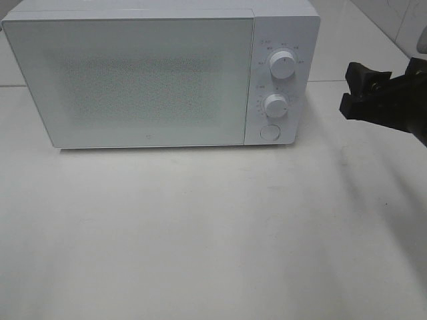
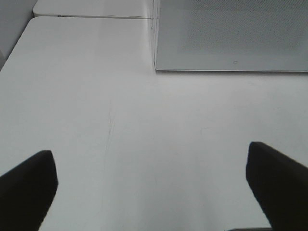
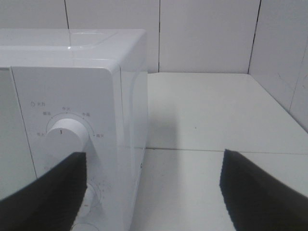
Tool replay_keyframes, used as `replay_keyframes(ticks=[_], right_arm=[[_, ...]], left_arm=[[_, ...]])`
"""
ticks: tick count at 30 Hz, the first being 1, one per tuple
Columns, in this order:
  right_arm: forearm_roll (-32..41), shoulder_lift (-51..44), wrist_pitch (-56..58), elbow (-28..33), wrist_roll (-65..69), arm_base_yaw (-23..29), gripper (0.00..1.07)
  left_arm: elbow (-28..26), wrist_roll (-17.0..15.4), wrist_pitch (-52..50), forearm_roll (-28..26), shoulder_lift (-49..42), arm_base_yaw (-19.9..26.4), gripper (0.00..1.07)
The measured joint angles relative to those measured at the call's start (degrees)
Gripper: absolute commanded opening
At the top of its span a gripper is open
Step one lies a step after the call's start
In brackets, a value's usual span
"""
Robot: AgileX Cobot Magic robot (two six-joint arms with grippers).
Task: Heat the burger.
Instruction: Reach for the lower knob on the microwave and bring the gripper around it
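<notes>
The black right gripper (image 1: 348, 88) is seen at the right edge of the exterior high view, its jaws spread wide with nothing between them. It is held apart from the control panel of the white box-shaped microwave oven (image 1: 133, 80), which fills the upper left and centre of the frame. The left gripper (image 2: 149, 154) is shown only by its wrist camera, also spread wide and holding nothing over the white table (image 1: 200, 233).

The burger is not seen in any view. The oven door is shut and its speckled glass cannot be seen through, so it cannot be told whether the burger is inside.

Several slips are judged possible:
- The wrong dial could be grasped, since the white upper knob (image 1: 282, 67) and the white lower knob (image 1: 275, 105) stand close together.
- The round white button (image 1: 269, 131) below them could be pressed by accident, perhaps releasing the door.
- An off-centre grip could slide off a smooth knob.
- A hard push could shift the oven on the slick table.

Counted: one oven, two knobs, one button, two grippers, no burger in sight.
</notes>
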Motion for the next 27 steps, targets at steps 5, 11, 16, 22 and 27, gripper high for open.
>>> replay_keyframes(ticks=[5,11,16,22,27], right_arm=[[7.0,6.6,-8.2,-0.1,-0.8,7.0,0.75],[12.4,13.0,-8.4,-1.8,-1.1,12.4,0.75],[15.8,17.6,-8.5,-4.7,-1.4,15.5,0.75],[16.5,21.7,-8.5,-8.4,-2.8,16.3,0.75],[17.6,24.1,-8.5,-11.7,-2.9,16.3,0.75]], left_arm=[[0.0,0.1,0.0,0.0,0.0,0.0,1.00],[0.0,0.1,0.0,0.0,0.0,0.0,1.00],[0.0,0.1,0.0,0.0,0.0,0.0,1.00],[0.0,0.1,0.0,0.0,0.0,0.0,1.00],[0.0,0.1,0.0,0.0,0.0,0.0,1.00]])
